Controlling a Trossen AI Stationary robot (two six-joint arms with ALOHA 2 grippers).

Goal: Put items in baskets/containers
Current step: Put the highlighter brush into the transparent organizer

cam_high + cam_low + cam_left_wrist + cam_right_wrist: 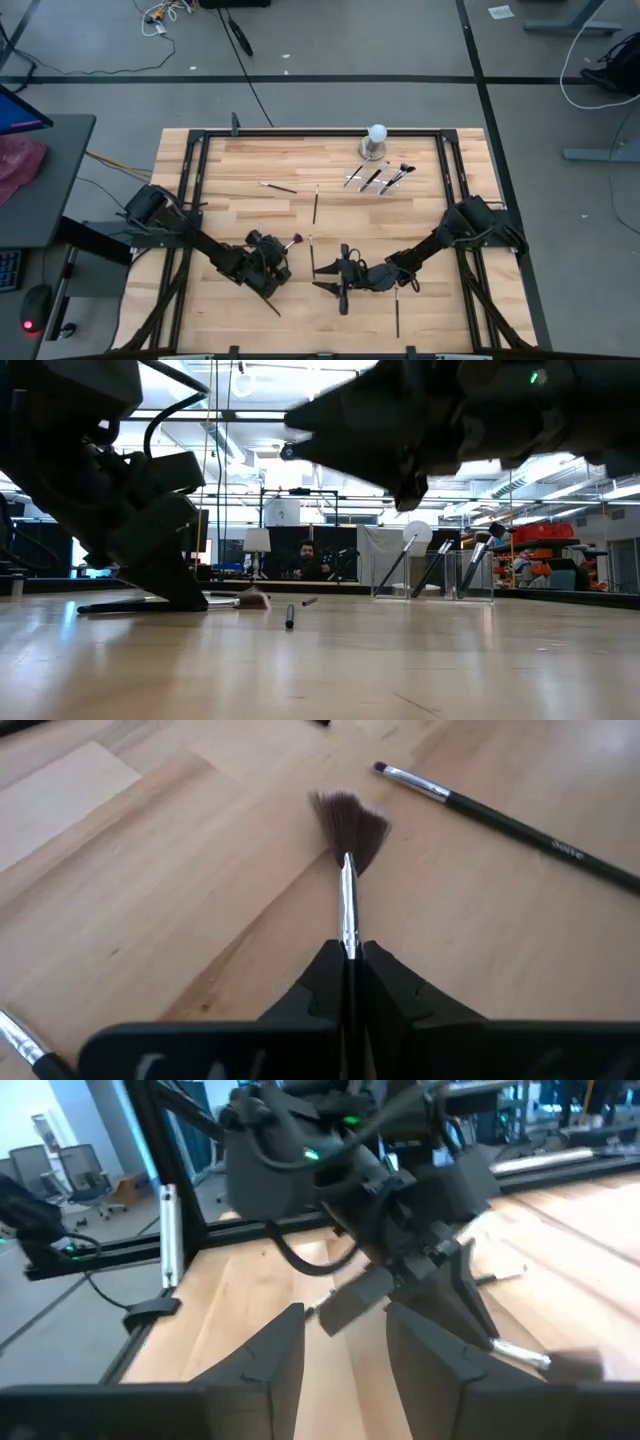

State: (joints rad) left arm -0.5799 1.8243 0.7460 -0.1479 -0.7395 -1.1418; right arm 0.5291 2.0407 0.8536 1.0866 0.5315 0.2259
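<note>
My left gripper (272, 262) is shut on a fan brush (348, 830) with a silver ferrule and reddish-brown bristles, at the table's near middle. My right gripper (325, 278) stands open just to its right and points level toward the left arm, with nothing between its fingers (270, 1350). The clear tray (380, 176) at the far right holds several brushes that lean against its wall (430, 572). Loose brushes lie flat on the wood (278, 187), (315, 205), (310, 252), (396, 312). My left gripper pinches the fan brush between its two fingers at the silver ferrule (348, 942), a little behind the bristles. The fingers slant down from the table's left and lie along the brush. The bristles (295, 240) point away from the fingers, low over the wood. The dark handle (277, 308) sticks out behind the gripper.
A white ball on a grey round base (376, 138) stands at the far edge, beside the tray. A black frame (300, 132) runs around the tabletop. A thin dark brush (500, 815) lies just beyond the fan bristles. Bare wood lies along the table's left side.
</note>
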